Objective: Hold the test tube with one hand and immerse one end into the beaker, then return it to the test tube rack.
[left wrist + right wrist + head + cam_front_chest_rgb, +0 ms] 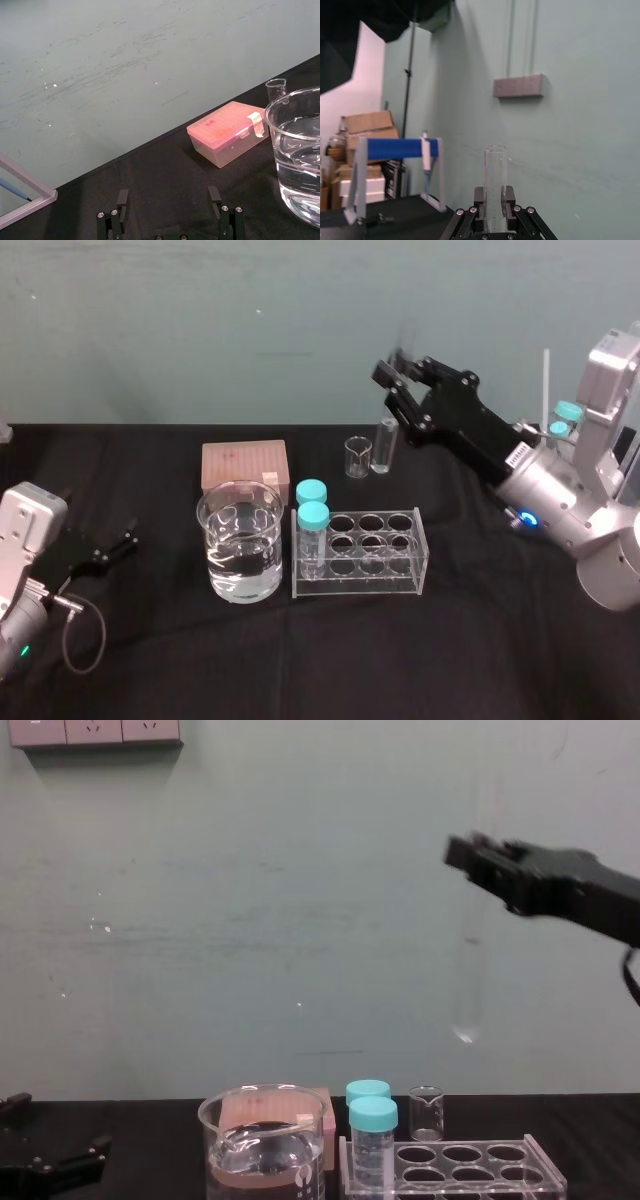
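Your right end effector (470, 855) is raised high over the surface (480, 660), pinching the test tube (467, 990) near its open mouth. The tube's long axis runs almost upright with a slight lean, and its rounded bottom points down. It hangs well above the test tube rack (360, 588), to the right of the beaker (222, 540). Your left end effector (125, 540) sits low at the surface's left side with its fingers spread.
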Motion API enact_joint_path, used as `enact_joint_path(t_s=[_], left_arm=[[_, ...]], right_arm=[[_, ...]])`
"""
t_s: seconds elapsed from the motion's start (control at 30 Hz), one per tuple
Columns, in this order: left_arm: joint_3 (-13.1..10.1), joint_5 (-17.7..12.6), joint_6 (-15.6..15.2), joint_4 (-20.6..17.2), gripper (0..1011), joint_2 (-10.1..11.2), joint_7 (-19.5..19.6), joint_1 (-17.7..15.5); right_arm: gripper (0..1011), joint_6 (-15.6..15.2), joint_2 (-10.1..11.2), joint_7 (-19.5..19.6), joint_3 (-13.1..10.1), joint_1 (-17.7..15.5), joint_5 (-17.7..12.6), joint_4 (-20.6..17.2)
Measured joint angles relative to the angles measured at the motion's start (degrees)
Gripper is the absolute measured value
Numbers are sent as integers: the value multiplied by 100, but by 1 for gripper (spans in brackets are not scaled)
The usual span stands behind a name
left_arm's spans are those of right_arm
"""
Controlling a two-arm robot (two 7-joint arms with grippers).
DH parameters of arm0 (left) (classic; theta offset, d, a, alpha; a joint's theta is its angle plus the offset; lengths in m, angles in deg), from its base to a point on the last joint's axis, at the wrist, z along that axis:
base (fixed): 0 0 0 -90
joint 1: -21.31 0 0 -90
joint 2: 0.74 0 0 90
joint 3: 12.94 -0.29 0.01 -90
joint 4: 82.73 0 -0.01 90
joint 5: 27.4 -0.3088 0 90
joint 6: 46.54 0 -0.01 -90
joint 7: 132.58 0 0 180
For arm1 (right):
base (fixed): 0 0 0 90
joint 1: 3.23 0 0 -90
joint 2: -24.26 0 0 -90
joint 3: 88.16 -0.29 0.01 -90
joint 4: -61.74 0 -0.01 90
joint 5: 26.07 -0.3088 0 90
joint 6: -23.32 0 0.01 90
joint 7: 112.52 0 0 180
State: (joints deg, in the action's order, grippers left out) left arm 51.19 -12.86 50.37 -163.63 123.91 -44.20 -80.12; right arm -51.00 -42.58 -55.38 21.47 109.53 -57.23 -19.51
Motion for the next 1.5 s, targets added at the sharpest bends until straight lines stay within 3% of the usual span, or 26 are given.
enact_joint_path(t_s=[0.2, 0.4, 0.93, 1.5], left_arm=[[0, 0, 0, 0, 1000, 0, 0, 0], [0, 0, 0, 0, 1000, 0, 0, 0], [0, 0, 0, 0, 1000, 0, 0, 0], [0, 0, 0, 0, 1000, 0, 0, 0]], right_arm=[[241, -9, 43, 184, -166, -293, 122, 26], [241, 1, 17, 215, -260, -377, 238, 244], [241, -34, -226, 94, -251, -173, 406, 862], [241, -93, -387, 32, -209, -23, 485, 1256]])
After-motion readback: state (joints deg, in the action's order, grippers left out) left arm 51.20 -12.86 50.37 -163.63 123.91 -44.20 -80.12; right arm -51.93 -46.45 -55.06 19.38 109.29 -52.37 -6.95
